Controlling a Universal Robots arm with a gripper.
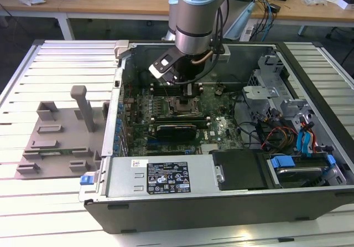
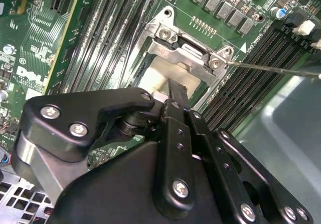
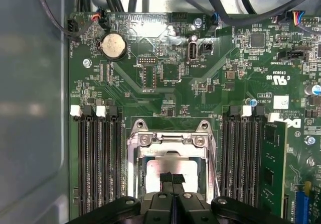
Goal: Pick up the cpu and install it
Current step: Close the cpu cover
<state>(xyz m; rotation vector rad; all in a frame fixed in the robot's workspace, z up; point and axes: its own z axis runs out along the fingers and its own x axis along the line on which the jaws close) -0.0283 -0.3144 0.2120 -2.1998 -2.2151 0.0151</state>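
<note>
The cpu [image 3: 153,171], a pale silver square, lies flat inside the open metal socket frame [image 3: 171,139] on the green motherboard [image 3: 165,91]. My gripper [image 3: 172,180] hangs directly over it, its two black fingers pressed together with nothing between them and their tips at or just above the chip's top. In the second wrist view the gripper [image 2: 174,89] points down onto the cpu [image 2: 163,69], beside the socket's load plate [image 2: 185,50]. In the exterior view the gripper [image 1: 188,91] reaches into the open computer case [image 1: 332,153] above the socket [image 1: 182,105].
Memory slots [image 3: 98,158] flank the socket on both sides, with one stick [image 3: 273,163] seated. A thin socket lever [image 2: 273,70] sticks out sideways. A long black expansion card [image 1: 176,128] lies near the socket. A grey plastic fixture [image 1: 61,130] sits at the exterior view's left. Cables and drive bays [image 1: 298,147] crowd the right.
</note>
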